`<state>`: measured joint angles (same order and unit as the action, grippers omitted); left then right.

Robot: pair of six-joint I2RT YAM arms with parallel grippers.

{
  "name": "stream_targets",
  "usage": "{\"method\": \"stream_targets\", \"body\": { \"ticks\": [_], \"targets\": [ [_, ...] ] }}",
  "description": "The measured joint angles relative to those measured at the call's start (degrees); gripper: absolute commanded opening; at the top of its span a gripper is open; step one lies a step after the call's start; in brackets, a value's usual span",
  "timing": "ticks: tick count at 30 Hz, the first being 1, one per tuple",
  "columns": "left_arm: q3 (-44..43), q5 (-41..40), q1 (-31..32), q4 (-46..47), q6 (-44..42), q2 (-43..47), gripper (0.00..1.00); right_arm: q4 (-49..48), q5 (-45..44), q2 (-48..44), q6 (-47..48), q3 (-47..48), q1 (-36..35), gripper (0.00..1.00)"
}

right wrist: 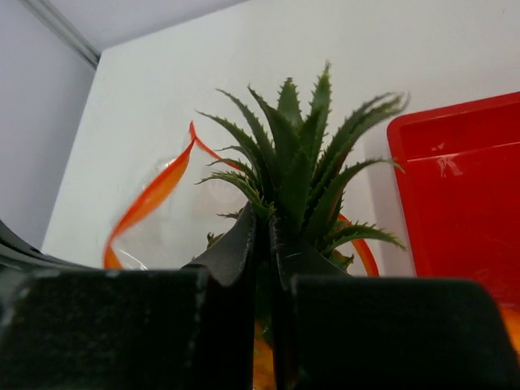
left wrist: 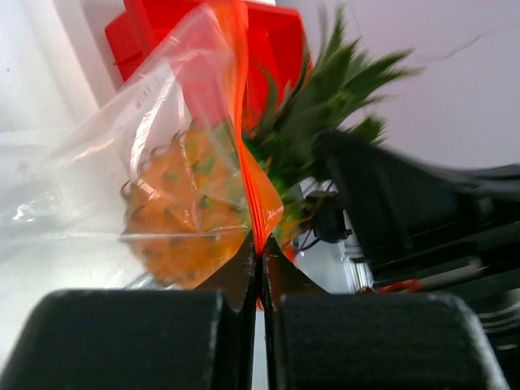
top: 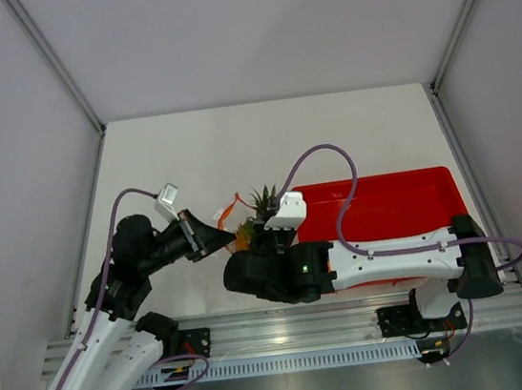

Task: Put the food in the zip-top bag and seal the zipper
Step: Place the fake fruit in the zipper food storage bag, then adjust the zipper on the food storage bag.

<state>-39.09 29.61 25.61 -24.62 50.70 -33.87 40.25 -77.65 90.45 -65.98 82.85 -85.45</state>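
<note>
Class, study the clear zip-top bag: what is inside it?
Through the zip-top bag shows the pineapple, its orange body inside and its green crown standing above the zipper. The right gripper hides the bag's lower part, so other fruit there cannot be seen.

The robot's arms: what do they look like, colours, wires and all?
The left arm and right arm are white shells with black joints, each trailed by a lilac cable and carrying a small white camera box at the wrist. The left claw and right claw are black, with wedge-shaped fingers.
</note>
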Motion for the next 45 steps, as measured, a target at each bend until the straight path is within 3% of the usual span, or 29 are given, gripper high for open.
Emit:
{"method": "stream_targets", "body": {
  "ticks": [5,7,12,15,21,27,29,36,41,45],
  "targets": [
    [0.11,-1.51,0.0,0.85,1.4,1.25,0.01,-2.12,2.58,-1.75,1.05,-6.69,-2.21,0.02],
    [0.7,-1.92,0.0,1.97,1.92,1.2,0.01,-6.86,4.59,-4.0,4.83,-11.3,-2.97,0.15],
    [1.51,-2.12,0.0,2.75,2.36,0.11,0.01,-15.32,9.99,-9.09,13.68,-16.79,-3.96,0.33],
    [1.55,-2.27,0.0,3.04,2.27,-0.28,0.0,-18.71,13.11,-10.73,17.53,-16.74,-4.0,0.57],
    [1.55,-2.45,0.0,2.67,1.14,-0.66,0.0,-21.24,19.82,-12.81,22.08,-16.72,-4.04,0.74],
    [0.94,-1.97,0.0,0.57,-1.99,-1.07,0.0,-20.59,25.22,-18.08,25.24,-16.96,-1.73,0.72],
    [0.46,-1.46,0.0,0.0,-3.02,-1.49,0.01,-20.85,29.97,-21.79,26.43,-17.92,2.89,0.67],
    [0.17,1.2,0.0,-0.24,-5.07,-1.73,0.01,-21.33,47.84,-32.44,28.33,-24.94,20.24,0.63],
    [0.17,2.91,0.0,-0.24,-5.77,-1.73,0.01,-21.27,62.14,-32.04,31.26,-27.52,27.91,0.62],
    [0.09,4.83,0.0,-0.22,-6.14,-1.73,0.0,-22.34,72.02,-28.39,34.8,-28.37,29.22,0.6]
  ]
}}
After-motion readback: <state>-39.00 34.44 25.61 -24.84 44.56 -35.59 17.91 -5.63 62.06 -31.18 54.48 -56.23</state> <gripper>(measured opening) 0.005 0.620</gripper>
